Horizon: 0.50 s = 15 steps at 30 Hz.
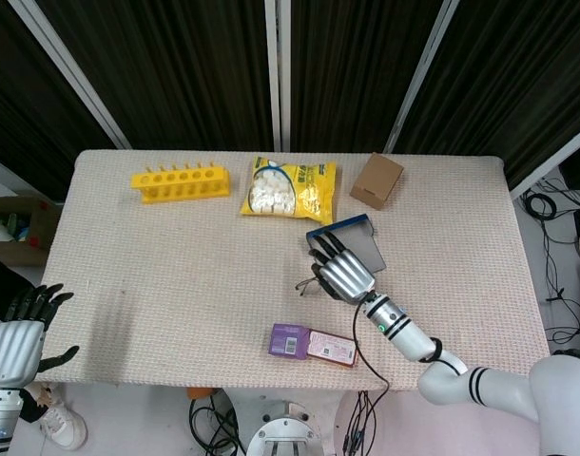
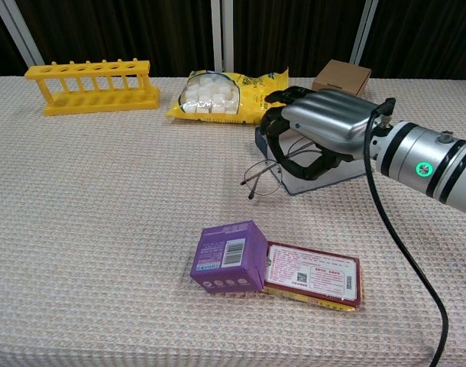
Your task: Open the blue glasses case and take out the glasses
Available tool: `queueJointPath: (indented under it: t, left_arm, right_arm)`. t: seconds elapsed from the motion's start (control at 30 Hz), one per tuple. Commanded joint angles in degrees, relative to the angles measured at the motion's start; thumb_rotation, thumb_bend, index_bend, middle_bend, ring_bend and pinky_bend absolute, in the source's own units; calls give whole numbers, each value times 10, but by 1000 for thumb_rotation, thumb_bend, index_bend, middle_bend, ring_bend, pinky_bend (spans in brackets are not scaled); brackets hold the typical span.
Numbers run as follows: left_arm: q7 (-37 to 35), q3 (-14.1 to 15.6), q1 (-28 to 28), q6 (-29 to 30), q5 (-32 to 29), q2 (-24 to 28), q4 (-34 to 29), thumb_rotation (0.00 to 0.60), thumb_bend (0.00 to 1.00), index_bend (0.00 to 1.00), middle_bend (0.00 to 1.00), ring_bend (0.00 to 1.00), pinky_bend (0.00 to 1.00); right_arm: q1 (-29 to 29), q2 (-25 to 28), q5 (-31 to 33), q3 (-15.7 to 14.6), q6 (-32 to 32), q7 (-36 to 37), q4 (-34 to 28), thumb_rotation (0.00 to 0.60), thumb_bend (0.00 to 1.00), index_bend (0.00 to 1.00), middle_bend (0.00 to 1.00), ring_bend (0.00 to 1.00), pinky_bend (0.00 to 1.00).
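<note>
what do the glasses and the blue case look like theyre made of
The glasses, held by the right hand: probably thin dark metal wire, judging by the slender rims and clear lenses. The blue glasses case: seemingly rigid, plastic or covered board, with a blue outside, a smooth grey lining and straight edges; the exact material is unclear.

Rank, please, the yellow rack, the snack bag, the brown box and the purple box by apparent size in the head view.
1. snack bag
2. yellow rack
3. brown box
4. purple box, close to the brown box, so that order is unsure.
</note>
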Motion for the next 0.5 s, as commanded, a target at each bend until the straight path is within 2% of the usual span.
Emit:
queueJointPath:
  t: [0.03,0.17,0.27,0.4,0.43,0.5]
  left_arm:
    - [-1,0,2,1,-1,1,-1,600,33,202,123,96,102]
    - [0,1,3,3,0,2,-1,600,33,202,123,97,102]
    - [1,1,4,4,0,4,-2,600,33,202,123,97,102]
    - [2,1,4,4,1,6,-4,600,33,202,123,97,102]
    - [2,1,4,5,1,6,-4,600,33,202,123,97,102]
    - [1,1,5,5,0,6,-3,600,33,202,123,97,102]
  right_arm:
    - [24,-36,6,16,-21,-14,9,600,472,686,260,0,0]
    - [47,-91,27,35,-45,-25,52,600,470,677,260,0,0]
    - [60,-122,50,44,-67,-55,82,600,435,576,242,0,0]
    - [64,-131,78,53,-73,-108,79,600,348,151,112,0,0]
    - [61,-126,79,54,-67,-115,72,600,341,74,90,0,0]
    - [52,-107,77,54,-47,-126,47,600,338,2,70,0,0]
